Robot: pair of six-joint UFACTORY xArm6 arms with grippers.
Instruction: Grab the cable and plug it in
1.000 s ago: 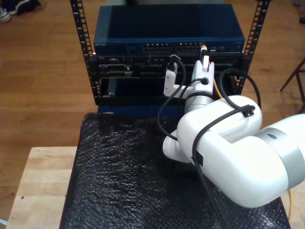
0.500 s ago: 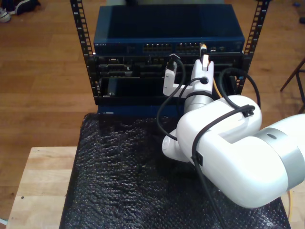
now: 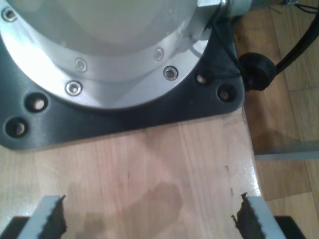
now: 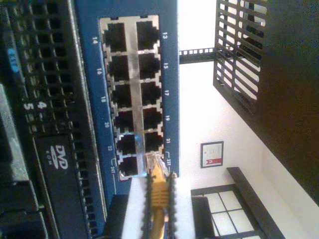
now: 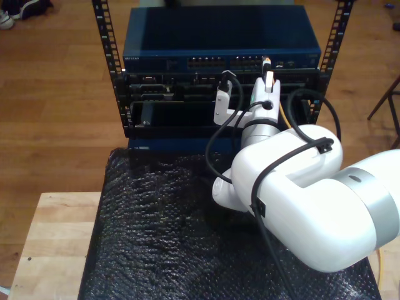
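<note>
Black bubbled matting fronts the metal rack; my second gripper (image 4: pixel 158 209) pinches the yellow cable (image 4: pixel 158 191), first gripper's serrated fingers (image 3: pixel 50 216) wide.

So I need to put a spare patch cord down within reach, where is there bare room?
The black bubble-wrap mat is bare toward the exterior view's left, as is the light wooden tabletop beside it. It is crowded by the white arm, its black cables and the rack front.
</note>
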